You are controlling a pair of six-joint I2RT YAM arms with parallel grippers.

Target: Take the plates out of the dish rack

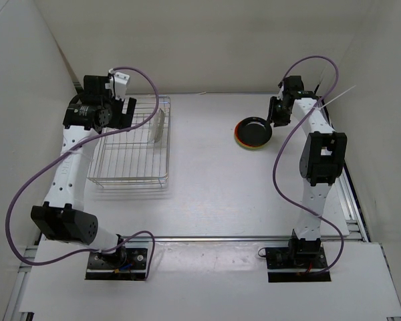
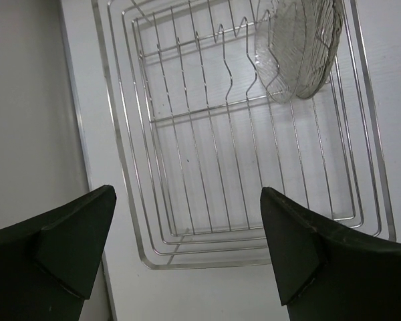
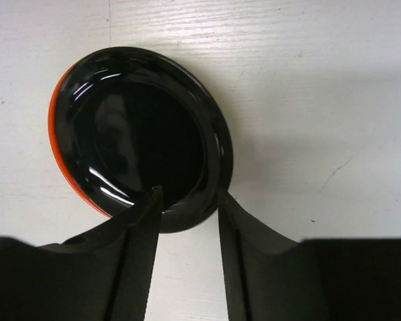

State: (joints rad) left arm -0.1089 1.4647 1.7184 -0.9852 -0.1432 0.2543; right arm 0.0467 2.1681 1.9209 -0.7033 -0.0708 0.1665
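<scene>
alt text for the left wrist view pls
A clear plate stands on edge in the far right corner of an otherwise empty dish rack. The left gripper hangs open above the near end, dark fingers framing the view.

You find no readable text, label, brand, number or sign anywhere in these three views; no lettering shows on anything in them.

Rack (image 1: 130, 157): silver wire grid.
Plate in rack (image 2: 297, 47): clear, transparent, faintly ribbed.
Top plate of stack (image 3: 144, 134): glossy black.
Plate beneath (image 3: 53, 140): red-orange rim.
Tabletop (image 1: 207, 167): white.
Arms: white, black joints.
Cables: purple.
Grippers: black.
</scene>
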